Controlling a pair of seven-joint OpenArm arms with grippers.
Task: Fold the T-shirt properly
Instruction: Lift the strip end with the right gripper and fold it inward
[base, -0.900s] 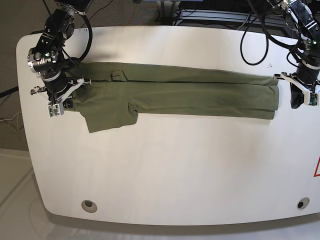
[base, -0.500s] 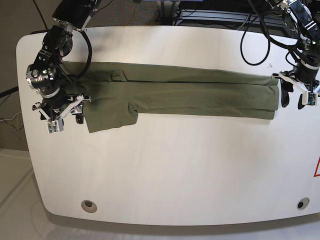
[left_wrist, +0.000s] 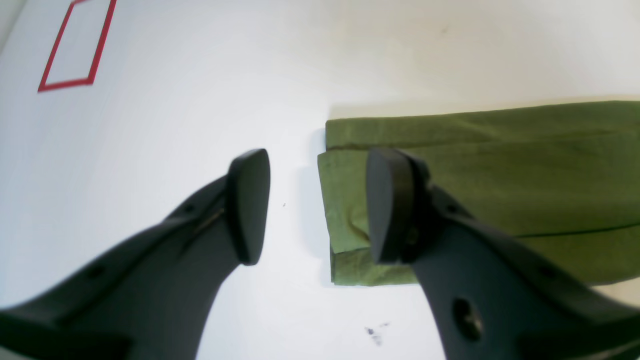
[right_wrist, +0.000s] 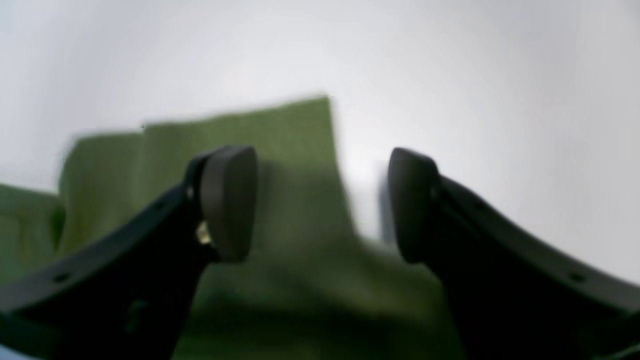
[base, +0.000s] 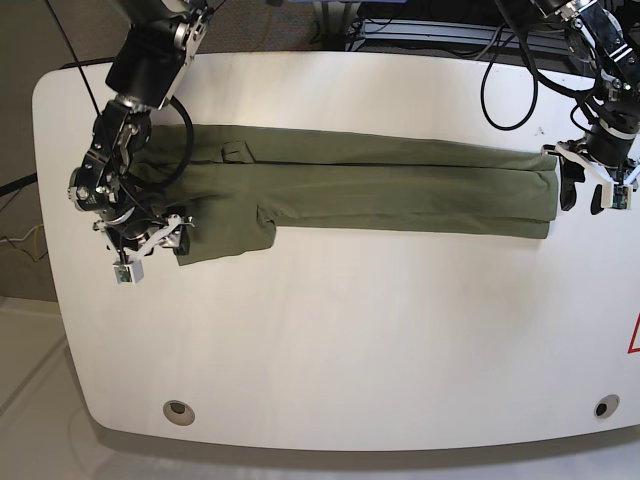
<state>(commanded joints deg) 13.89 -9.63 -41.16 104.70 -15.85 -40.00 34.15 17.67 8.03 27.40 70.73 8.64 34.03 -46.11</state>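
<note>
The olive-green T-shirt (base: 380, 185) lies folded into a long band across the white table, one sleeve flap (base: 222, 232) sticking out toward the front at its left end. My left gripper (base: 583, 190) hovers open at the band's right end; in the left wrist view that gripper (left_wrist: 312, 205) has one finger over the hem corner of the T-shirt (left_wrist: 500, 165) and the other over bare table. My right gripper (base: 155, 237) stands open at the sleeve flap's left edge; in the right wrist view, which is blurred, the right gripper (right_wrist: 322, 202) straddles the edge of the T-shirt (right_wrist: 295, 200).
The white table (base: 350, 340) ends close to the right gripper. A red outlined rectangle (left_wrist: 75, 45) is marked on the table beyond the left gripper. Two round holes (base: 179, 410) sit near the front edge. Cables hang behind the right arm.
My right gripper moved forward and rightward from the shirt's left end to the sleeve flap. My left gripper stayed nearly in place by the hem corner.
</note>
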